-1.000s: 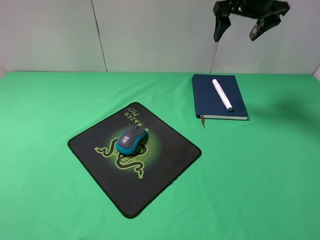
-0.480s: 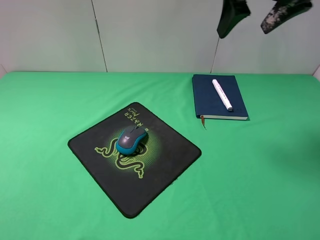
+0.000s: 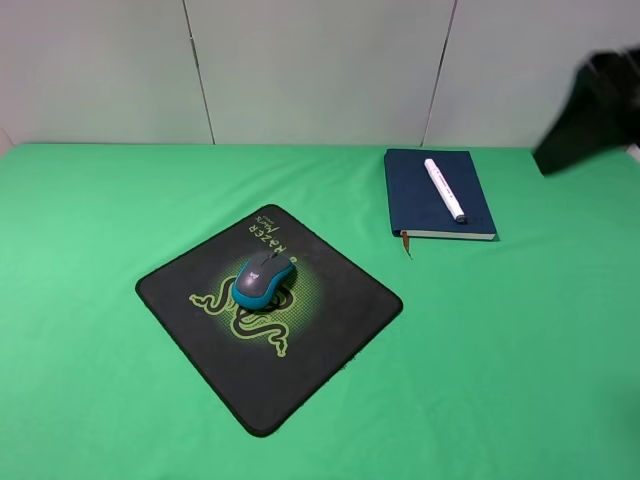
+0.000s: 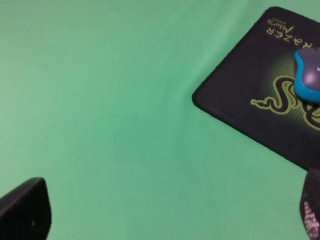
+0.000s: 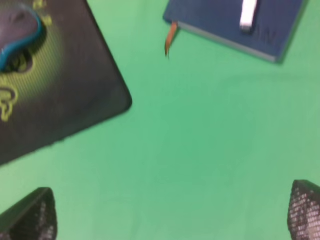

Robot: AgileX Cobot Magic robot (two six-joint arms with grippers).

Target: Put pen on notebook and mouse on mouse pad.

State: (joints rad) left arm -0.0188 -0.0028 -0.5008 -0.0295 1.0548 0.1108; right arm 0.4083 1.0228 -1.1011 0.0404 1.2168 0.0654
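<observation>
right arm (image 3: 590, 110): a dark blurred shape at the exterior high view's right edge, cut off; its gripper cannot be made out there.
right gripper (image 5: 172, 212): only two fingertips show at the frame's corners, wide apart.
left gripper (image 4: 165, 212): fingertips clipped by the frame's edges.
mouse (image 4: 310, 75): cut by the left wrist frame's edge.
pen (image 5: 248, 14): only one end shows, blurred.
notebook (image 5: 220, 20): partly out of frame, soft.
pen print: too small to read.
</observation>
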